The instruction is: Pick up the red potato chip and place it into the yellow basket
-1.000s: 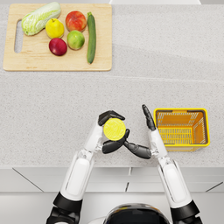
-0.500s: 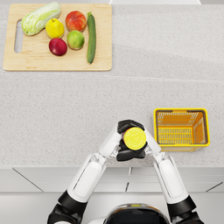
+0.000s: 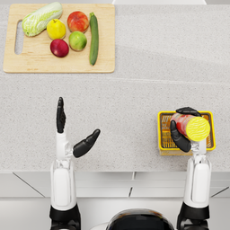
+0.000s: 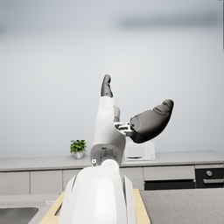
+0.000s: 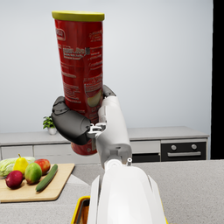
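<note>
Right hand (image 3: 183, 131) grips red chip can (image 3: 191, 126) upright above yellow basket (image 3: 209, 144); left hand (image 3: 72, 130) empty, fingers spread over counter (image 3: 134, 112).

Two glossy white, rounded forearm shells are seen, each tipped by a dark grey hand: left hand (image 3: 72, 134), right hand (image 3: 182, 134). Black joint collars are fitted below.

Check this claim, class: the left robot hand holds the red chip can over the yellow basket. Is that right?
Not quite. The right robot hand holds the red chip can over the yellow basket, as the head view shows; the left robot hand holds nothing.
</note>
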{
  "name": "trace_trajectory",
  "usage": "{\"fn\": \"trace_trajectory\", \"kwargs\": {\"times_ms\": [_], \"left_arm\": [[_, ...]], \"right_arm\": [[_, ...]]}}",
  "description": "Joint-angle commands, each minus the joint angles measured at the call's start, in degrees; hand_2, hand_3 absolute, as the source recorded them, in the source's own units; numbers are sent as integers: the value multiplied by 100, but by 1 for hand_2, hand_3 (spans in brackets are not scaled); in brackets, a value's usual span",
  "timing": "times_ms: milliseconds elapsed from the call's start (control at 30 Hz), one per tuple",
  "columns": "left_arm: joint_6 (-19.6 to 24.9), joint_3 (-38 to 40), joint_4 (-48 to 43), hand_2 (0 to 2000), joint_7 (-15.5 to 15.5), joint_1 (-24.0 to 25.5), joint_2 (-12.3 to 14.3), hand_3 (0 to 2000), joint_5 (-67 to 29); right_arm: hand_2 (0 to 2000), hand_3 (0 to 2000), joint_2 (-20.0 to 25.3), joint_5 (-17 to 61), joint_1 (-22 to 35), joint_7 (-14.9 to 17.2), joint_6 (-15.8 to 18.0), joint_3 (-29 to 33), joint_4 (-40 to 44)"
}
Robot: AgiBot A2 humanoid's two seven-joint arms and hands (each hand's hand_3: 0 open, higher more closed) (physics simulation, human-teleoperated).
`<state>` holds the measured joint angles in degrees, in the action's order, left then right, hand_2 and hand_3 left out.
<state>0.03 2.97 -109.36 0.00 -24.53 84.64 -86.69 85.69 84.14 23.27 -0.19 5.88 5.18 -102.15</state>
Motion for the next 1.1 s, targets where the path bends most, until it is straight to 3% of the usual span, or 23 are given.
{"fn": "trace_trajectory", "kwargs": {"times_ms": [33, 133, 233, 300, 467, 500, 533, 600, 667, 800, 1100], "left_arm": [[-1, 643, 103, 0, 0, 51, 16, 0, 1], [-2, 552, 210, 0, 0, 60, 9, 0, 2], [-3, 453, 258, 0, 0, 86, 11, 0, 2], [-3, 422, 321, 0, 0, 102, 13, 0, 2], [-3, 346, 377, 0, 0, 121, 14, 0, 1], [-3, 347, 382, 0, 0, 137, 17, 0, 1], [-3, 372, 396, 0, 0, 167, 22, 0, 1], [-3, 406, 421, 0, 0, 113, 9, 0, 1], [-3, 459, 533, 0, 0, -160, -62, 0, 1], [-3, 677, 1135, 0, 0, -658, -201, 0, 1], [-3, 902, 1419, 0, 0, -458, -163, 0, 2]], "right_arm": [[2000, 2000, -93, 0, 141, 3, -23, 757, -71], [2000, 2000, -40, -2, -21, 85, 90, 822, 228], [2000, 2000, -26, -2, -121, 1202, -45, 618, 480], [2000, 2000, -28, -1, -143, 1588, 33, 480, 702], [2000, 2000, -46, 0, -44, 1918, 74, 290, 1379], [639, 1673, -46, 1, -66, 1938, 206, 322, 1254], [0, 1347, -38, 0, -115, 1969, 150, 364, 1113], [0, 693, -75, -1, 78, 1021, -215, 382, 1049], [0, 40, -162, -2, 274, 534, -389, 368, 716], [0, 0, -244, -3, 549, 155, -536, 429, 452], [0, 0, -202, -3, 342, 26, -585, 476, 724]]}}
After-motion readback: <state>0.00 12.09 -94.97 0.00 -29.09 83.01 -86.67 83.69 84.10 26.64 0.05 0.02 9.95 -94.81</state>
